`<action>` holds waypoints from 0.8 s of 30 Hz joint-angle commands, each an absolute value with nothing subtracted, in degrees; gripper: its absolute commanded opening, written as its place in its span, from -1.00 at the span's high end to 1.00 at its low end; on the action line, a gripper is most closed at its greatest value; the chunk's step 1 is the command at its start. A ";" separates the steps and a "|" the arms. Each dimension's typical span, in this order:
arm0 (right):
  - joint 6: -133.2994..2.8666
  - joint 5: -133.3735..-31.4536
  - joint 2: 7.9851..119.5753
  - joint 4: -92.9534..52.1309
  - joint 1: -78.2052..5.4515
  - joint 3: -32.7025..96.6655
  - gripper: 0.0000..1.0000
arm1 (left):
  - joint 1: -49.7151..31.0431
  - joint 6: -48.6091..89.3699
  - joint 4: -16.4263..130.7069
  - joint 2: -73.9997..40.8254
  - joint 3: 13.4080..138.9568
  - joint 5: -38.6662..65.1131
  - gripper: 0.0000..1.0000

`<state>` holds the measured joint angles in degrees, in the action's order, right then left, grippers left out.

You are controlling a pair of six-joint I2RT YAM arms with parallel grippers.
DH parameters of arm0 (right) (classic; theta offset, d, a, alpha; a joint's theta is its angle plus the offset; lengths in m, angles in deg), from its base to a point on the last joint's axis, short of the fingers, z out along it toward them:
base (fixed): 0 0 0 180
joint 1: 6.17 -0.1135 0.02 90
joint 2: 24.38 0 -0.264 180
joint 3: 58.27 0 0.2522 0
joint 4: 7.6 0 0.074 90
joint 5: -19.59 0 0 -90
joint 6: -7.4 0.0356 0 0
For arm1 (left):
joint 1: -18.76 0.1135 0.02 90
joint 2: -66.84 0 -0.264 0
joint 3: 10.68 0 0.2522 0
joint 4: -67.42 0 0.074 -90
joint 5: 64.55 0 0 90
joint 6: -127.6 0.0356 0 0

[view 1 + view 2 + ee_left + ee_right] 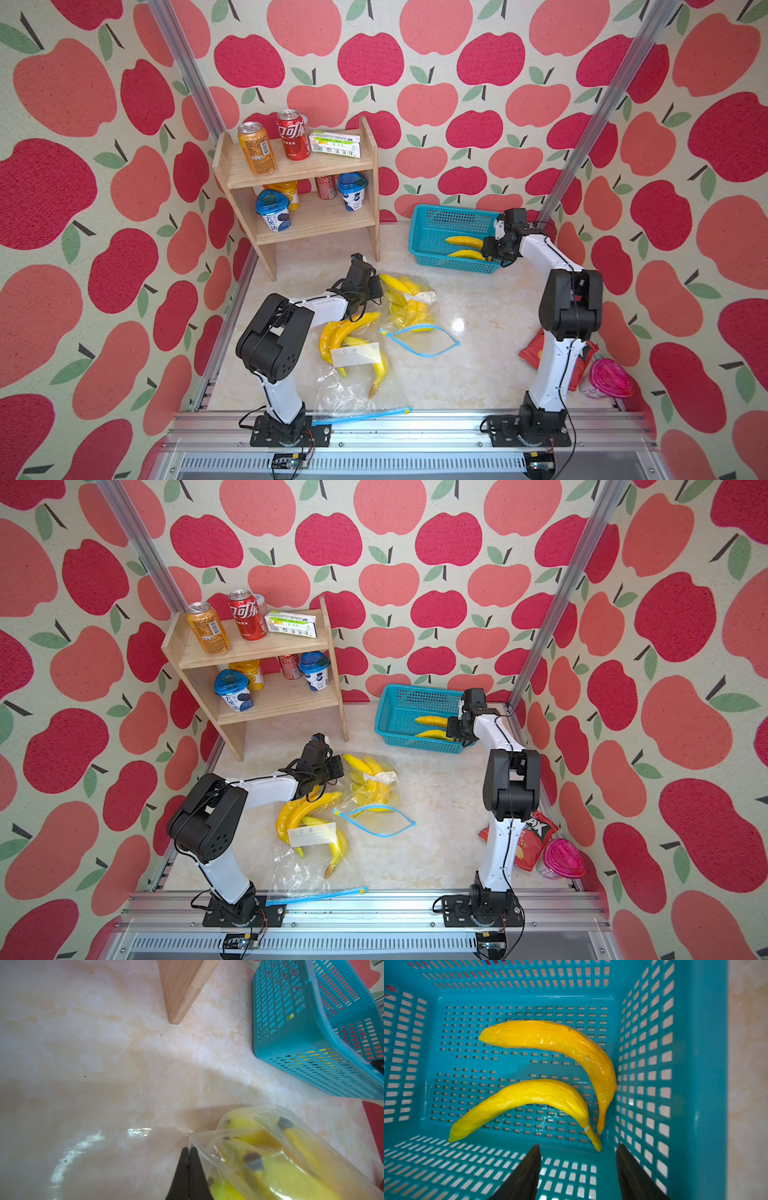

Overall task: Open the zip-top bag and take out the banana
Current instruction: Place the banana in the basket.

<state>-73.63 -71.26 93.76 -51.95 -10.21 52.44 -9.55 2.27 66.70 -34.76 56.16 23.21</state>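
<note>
From where I stood, the matter turned on how the clear zip-top plastic bag [415,320] lay on the marbled cream desk [478,374]; its long axis ran from its closed far end, beside the left tool [376,286], down toward the front edge, where its blue zip strip [456,343] gaped in an open loop facing the middle of the desk; the bunch of yellow bananas [409,307] was inside it, lying roughly along that same line. The left tool [188,1150] had its jaws pressed together right at a corner of the bag's film; whether a fold of film was caught between them I could not tell. The right tool [578,1147] hung over the teal perforated plastic basket [453,220] at the back, jaws spread with nothing between them; two loose yellow bananas [529,1095] lay on the basket floor below, not touched. So the open mouth lay well apart from the right tool, toward the front and toward the robot's left; I judged that this free arm would have to swing back and enter along the bag's length, while the left arm, far nearer, anchored the closed end. A second clear bag [357,386] of bananas, its zip flat along the front edge, lay just beside the first and could be mistaken for it.
</note>
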 commanded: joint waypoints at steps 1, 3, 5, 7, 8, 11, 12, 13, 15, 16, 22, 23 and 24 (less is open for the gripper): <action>-76.32 -68.92 89.94 -53.17 -9.73 51.73 -0.21 | -9.95 0.87 65.99 -33.47 55.24 22.46 1.00; -76.98 -68.70 88.99 -53.47 -9.43 51.24 -0.22 | -9.94 0.94 65.99 -33.50 55.28 22.54 1.00; -77.00 -69.14 87.94 -53.96 -9.21 50.89 -0.22 | -9.93 1.04 65.80 -33.48 55.42 22.64 1.00; -76.35 -71.02 86.37 -53.22 -9.19 49.94 -0.23 | -9.93 0.97 65.97 -33.45 55.59 22.39 1.00; -75.74 -72.49 84.91 -52.42 -9.35 48.84 -0.23 | -9.95 0.82 65.98 -33.47 55.57 22.16 1.00; -74.08 -74.93 77.95 -49.12 -11.16 44.25 -0.23 | -9.93 0.38 65.75 -33.16 55.38 21.85 1.00; -73.32 -75.62 74.57 -48.42 -12.34 42.20 -0.24 | -9.98 0.19 65.73 -32.96 55.21 21.93 1.00; -72.53 -76.43 71.77 -48.26 -13.55 40.58 -0.24 | -9.98 0.00 65.83 -32.88 54.96 21.96 1.00; -71.69 -78.02 63.54 -47.15 -17.24 35.49 -0.27 | -9.93 -0.09 65.88 -32.58 54.69 22.02 1.00; -72.02 -78.09 58.69 -45.67 -19.99 31.94 -0.31 | -9.98 -0.19 65.89 -32.53 54.60 22.01 1.00; -74.07 -73.64 40.72 -48.06 -34.72 19.52 -0.32 | -9.37 -0.52 66.27 -33.52 54.75 20.17 1.00; -74.43 -73.19 38.89 -50.03 -35.99 18.62 -0.28 | -9.19 -0.54 66.40 -33.56 54.82 19.69 1.00; -74.68 -72.43 37.45 -51.75 -36.96 17.93 -0.25 | -9.02 -0.41 66.26 -33.63 54.83 19.41 1.00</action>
<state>-73.80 -75.04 38.88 -46.12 -35.74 21.29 -9.44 0.59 66.72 -33.89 55.44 21.70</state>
